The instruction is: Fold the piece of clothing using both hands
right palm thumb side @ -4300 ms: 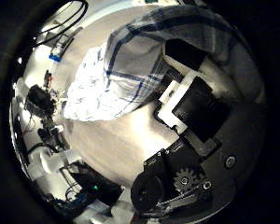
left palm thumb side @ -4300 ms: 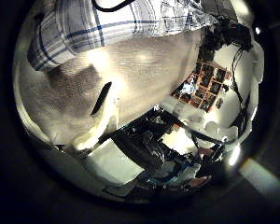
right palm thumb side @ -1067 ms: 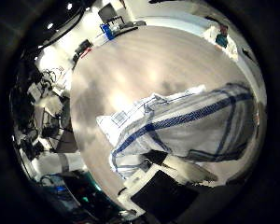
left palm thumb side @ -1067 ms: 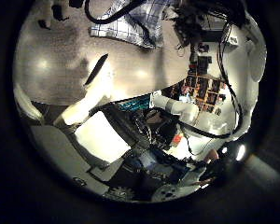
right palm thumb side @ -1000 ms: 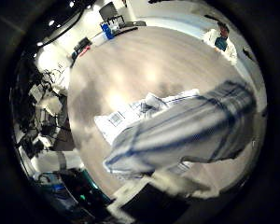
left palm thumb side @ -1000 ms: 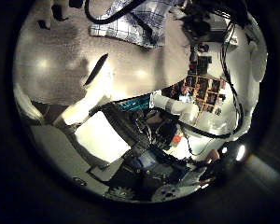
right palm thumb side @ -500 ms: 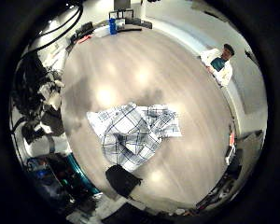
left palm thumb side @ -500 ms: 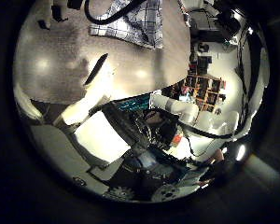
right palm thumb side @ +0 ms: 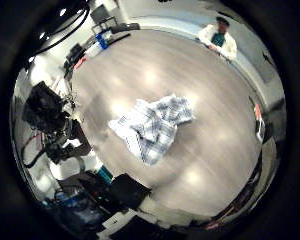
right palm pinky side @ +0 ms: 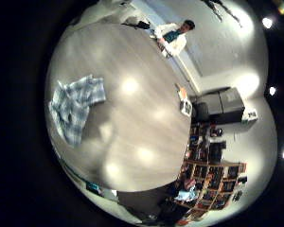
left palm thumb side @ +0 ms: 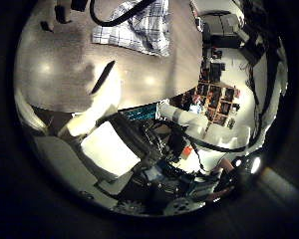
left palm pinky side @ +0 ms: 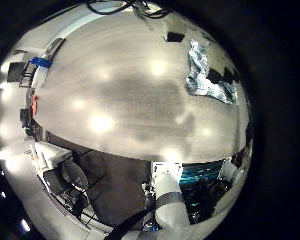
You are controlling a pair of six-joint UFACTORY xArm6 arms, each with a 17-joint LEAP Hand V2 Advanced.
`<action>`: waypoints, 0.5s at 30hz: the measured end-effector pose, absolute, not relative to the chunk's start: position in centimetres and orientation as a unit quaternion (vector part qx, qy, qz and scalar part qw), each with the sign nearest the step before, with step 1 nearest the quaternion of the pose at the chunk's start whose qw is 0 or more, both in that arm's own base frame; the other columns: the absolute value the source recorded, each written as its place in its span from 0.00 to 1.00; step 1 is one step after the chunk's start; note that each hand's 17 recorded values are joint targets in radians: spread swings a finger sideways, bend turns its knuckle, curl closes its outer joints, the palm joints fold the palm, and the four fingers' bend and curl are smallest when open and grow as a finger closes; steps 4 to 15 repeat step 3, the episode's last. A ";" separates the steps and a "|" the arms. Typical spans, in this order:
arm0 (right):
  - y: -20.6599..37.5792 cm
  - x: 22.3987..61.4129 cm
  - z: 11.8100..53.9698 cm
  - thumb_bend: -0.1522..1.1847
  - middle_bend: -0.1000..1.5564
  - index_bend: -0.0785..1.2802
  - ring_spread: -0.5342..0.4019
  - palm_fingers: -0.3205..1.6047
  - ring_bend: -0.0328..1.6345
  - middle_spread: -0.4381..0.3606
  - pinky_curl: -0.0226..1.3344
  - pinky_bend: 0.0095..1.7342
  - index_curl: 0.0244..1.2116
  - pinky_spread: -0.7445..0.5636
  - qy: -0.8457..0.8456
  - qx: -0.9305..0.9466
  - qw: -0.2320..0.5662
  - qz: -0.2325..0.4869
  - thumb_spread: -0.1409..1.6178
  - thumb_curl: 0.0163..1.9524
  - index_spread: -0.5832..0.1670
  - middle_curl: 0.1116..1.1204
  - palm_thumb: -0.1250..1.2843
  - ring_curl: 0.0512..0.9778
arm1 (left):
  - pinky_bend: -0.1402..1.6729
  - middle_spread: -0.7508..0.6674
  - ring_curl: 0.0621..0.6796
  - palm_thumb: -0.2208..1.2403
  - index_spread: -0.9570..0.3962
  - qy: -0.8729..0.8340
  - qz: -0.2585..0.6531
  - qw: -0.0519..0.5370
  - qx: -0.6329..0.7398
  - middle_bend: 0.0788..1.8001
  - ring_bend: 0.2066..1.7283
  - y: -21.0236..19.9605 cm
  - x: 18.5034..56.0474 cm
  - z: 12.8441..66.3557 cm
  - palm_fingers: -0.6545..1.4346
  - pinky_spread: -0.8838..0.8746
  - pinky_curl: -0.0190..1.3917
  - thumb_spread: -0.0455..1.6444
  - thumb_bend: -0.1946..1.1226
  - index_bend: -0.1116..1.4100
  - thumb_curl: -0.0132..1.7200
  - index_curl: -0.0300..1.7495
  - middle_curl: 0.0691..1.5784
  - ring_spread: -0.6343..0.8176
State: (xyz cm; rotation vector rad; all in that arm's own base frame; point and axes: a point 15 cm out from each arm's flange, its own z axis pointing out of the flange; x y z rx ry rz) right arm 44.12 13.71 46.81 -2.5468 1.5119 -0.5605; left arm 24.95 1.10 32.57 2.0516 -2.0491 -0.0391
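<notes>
Clothing (left palm pinky side: 210, 72) is lying rumpled on the bench (left palm pinky side: 110, 100), showing small at the frame's rim in the left little-finger view. In the left thumb view the left hand (left palm thumb side: 98, 100) is stretching straight-fingered, empty. Both right views are showing the checked heap mid-bench, far smaller than a second ago. The right hand (right palm thumb side: 130, 190) has released and risen, probably ending one fold; I cannot tell its finger pose.

Broad bare tabletop (right palm thumb side: 205, 120) on every side of the crumpled plaid garment (right palm thumb side: 152, 125), the main obstacle on the wood. Small dark object (left palm pinky side: 175, 38) near the far table edge, well apart from the garment.
</notes>
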 end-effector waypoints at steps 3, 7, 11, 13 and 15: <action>12.1 43.0 45.6 0.09 0.28 0.18 0.57 0.30 0.40 0.46 0.18 0.43 0.24 0.93 0.522 -0.838 0.051 -0.148 0.60 0.15 0.29 0.27 0.19 0.24 | 0.27 0.34 0.51 0.50 0.52 -0.699 -0.027 0.129 0.703 0.23 0.44 0.3 25.1 32.7 0.47 0.52 0.36 0.71 0.13 0.32 0.20 0.45 0.51 0.30; 12.1 43.0 45.6 0.09 0.28 0.18 0.57 0.30 0.40 0.46 0.18 0.43 0.24 0.93 0.522 -0.838 0.051 -0.148 0.60 0.15 0.29 0.27 0.19 0.24 | 0.27 0.34 0.51 0.50 0.52 -0.699 -0.027 0.129 0.703 0.23 0.44 0.3 25.1 32.7 0.47 0.52 0.36 0.71 0.13 0.32 0.20 0.45 0.51 0.30; 12.1 43.0 45.6 0.09 0.28 0.18 0.57 0.30 0.40 0.46 0.18 0.43 0.24 0.93 0.522 -0.838 0.051 -0.148 0.60 0.15 0.29 0.27 0.19 0.24 | 0.27 0.34 0.51 0.50 0.52 -0.699 -0.027 0.129 0.703 0.23 0.44 0.3 25.1 32.7 0.47 0.52 0.36 0.71 0.13 0.32 0.20 0.45 0.51 0.30; 12.1 43.0 45.6 0.09 0.28 0.18 0.57 0.30 0.40 0.46 0.18 0.43 0.24 0.93 0.522 -0.838 0.051 -0.148 0.60 0.15 0.29 0.27 0.19 0.24 | 0.27 0.34 0.51 0.50 0.52 -0.699 -0.027 0.129 0.703 0.23 0.44 0.3 25.1 32.7 0.47 0.52 0.36 0.71 0.13 0.32 0.20 0.45 0.51 0.30; 12.1 43.0 45.6 0.09 0.28 0.18 0.57 0.30 0.40 0.46 0.18 0.43 0.24 0.93 0.522 -0.838 0.051 -0.148 0.60 0.15 0.29 0.27 0.19 0.24 | 0.27 0.34 0.51 0.50 0.52 -0.699 -0.027 0.129 0.703 0.23 0.44 0.3 25.1 32.7 0.47 0.52 0.36 0.71 0.13 0.32 0.20 0.45 0.51 0.30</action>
